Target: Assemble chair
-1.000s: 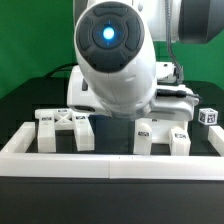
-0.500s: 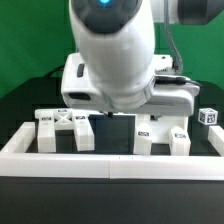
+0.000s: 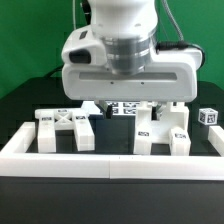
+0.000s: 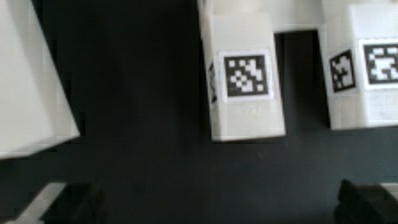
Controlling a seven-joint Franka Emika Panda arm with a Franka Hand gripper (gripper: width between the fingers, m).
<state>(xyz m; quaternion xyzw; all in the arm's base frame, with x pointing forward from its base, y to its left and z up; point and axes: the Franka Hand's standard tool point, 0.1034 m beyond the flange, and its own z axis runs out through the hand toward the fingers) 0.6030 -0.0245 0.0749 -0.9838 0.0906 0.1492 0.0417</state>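
while the black counter (image 3: 30, 100) carries everything, a long white barrier wall (image 3: 110, 165) runs along its front. the gripper (image 4: 210, 204) hangs low with its jaws wide apart, holding nothing, near two tagged white chair parts (image 4: 246, 80). the x-braced back panel (image 3: 62, 128) lies toward the exterior view's left, and a small tagged cube (image 3: 208, 117) sits at the far right.

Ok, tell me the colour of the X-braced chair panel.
The X-braced panel is white, with black-and-white square tags on top; the exterior view shows it best.
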